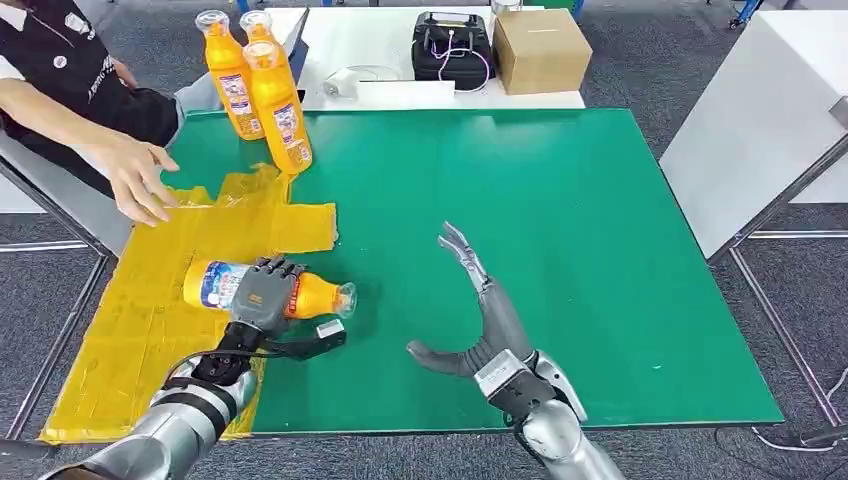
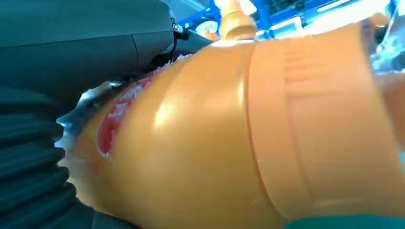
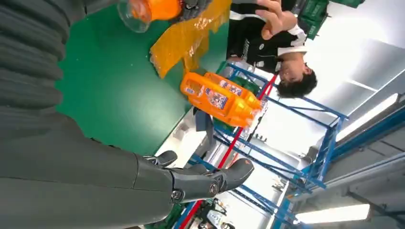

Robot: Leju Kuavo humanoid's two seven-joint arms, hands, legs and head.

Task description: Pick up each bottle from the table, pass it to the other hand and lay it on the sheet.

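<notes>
We count four orange bottles in all, three standing upright [image 1: 265, 95] at the far corner of the one green table [image 1: 560, 260] and one lying bottle [image 1: 265, 288] on the single yellow sheet [image 1: 150, 320], plus one cardboard box [image 1: 541, 50] and one black case [image 1: 452, 45] beyond.

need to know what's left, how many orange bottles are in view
4. One lies in the left hand at the yellow sheet's edge: bottle. Three stand clustered at the green table's far left corner; more could hide behind them.

head view looks down on green table [image 1: 560, 250]; wrist views close, sharing bottle [image 2: 229, 143].
</notes>
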